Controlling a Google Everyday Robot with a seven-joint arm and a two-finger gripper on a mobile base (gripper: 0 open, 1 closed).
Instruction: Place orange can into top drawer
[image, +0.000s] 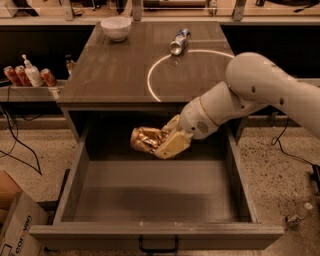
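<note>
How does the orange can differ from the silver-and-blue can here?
The orange can is golden and crinkly; the silver-and-blue can is slimmer. The orange can is gripped in the claw over the open top drawer; the silver-and-blue can lies loose on the tabletop. Neither stands upright.

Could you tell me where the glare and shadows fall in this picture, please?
In the camera view, a bright ring of glare lies on the table top; the orange can, held in the gripper over the back of the open top drawer, glints gold; a soft dark shadow lies on the drawer floor.
</note>
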